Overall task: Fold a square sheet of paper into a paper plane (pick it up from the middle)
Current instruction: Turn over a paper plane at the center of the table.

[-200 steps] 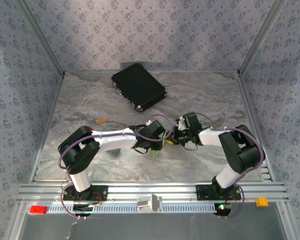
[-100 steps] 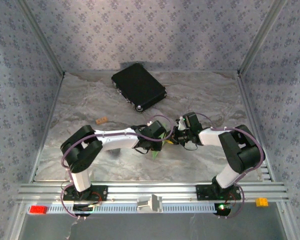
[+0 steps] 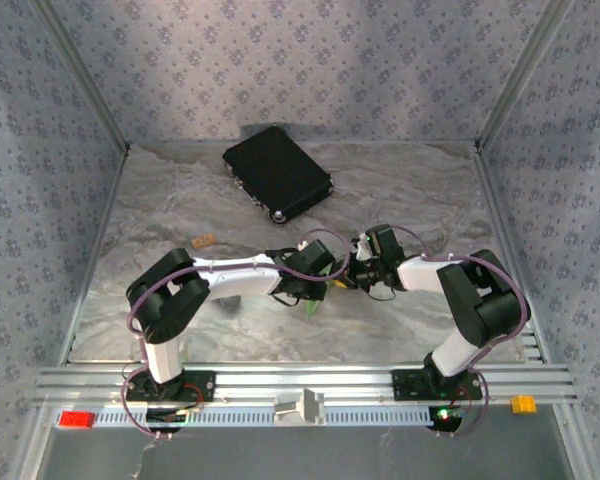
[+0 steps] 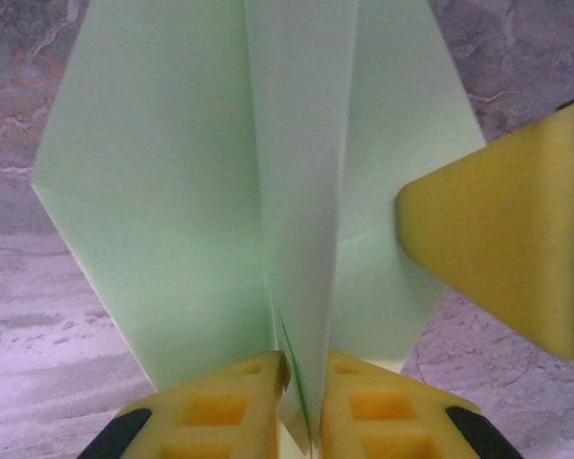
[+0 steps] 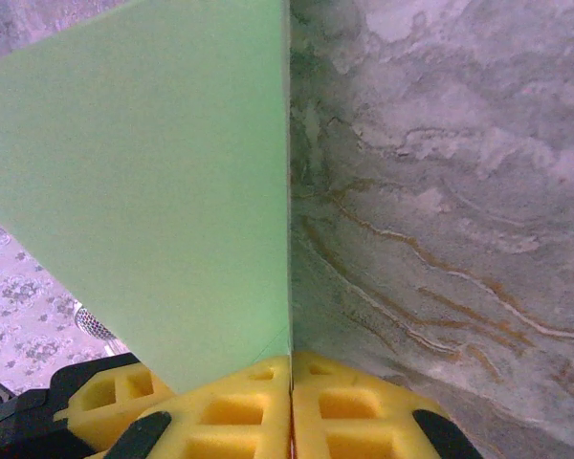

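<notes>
Above the tabletop (image 4: 38, 287), the paper (image 4: 172, 172) was clamped along its crease by the left pincer (image 4: 303, 373) and edgewise by the right pincer (image 5: 290, 373), likely for steadiness.

The top camera is looking down from behind the arm bases (image 3: 165, 385) over the table (image 3: 180, 200). Both wrist cameras are closely facing the same green paper (image 4: 172, 191).

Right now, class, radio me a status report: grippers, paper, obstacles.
Left gripper pinching the paper at its centre fold. Right gripper shut on one edge. Black case far back, well clear.
</notes>
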Motion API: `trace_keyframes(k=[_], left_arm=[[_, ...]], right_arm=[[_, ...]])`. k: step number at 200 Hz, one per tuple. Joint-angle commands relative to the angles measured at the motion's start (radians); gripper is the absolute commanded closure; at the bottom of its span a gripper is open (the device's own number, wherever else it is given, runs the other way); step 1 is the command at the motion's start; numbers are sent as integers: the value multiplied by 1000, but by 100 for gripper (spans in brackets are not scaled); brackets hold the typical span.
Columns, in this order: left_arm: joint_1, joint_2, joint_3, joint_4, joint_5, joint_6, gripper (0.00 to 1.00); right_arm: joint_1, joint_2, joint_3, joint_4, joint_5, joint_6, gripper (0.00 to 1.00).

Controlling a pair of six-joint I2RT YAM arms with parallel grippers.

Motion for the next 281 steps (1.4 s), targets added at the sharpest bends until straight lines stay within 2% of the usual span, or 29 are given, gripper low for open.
trace_keyframes(k=[1,69,127,218,239,281], left_arm=[[2,22,26,-38,-12,9,84],[1,38,42,-65,-28,6,84],[-5,4,37,-66,-49,11,78],[-7,38,54,-71,-23,14,92],[-10,28,66,-99,-49,2,94],[-16,7,107,-223,-171,-78,100]], right_arm=[[-6,-3,-9,-13,-5,-16,91],[-7,-7,-9,-13,-5,-17,90],[-12,-13,-9,-19,-6,-18,90],[-15,-20,-9,-23,-10,-20,87],[-28,-45,-6,-57,-3,-38,83],[-77,-156,9,-240,78,-130,75]])
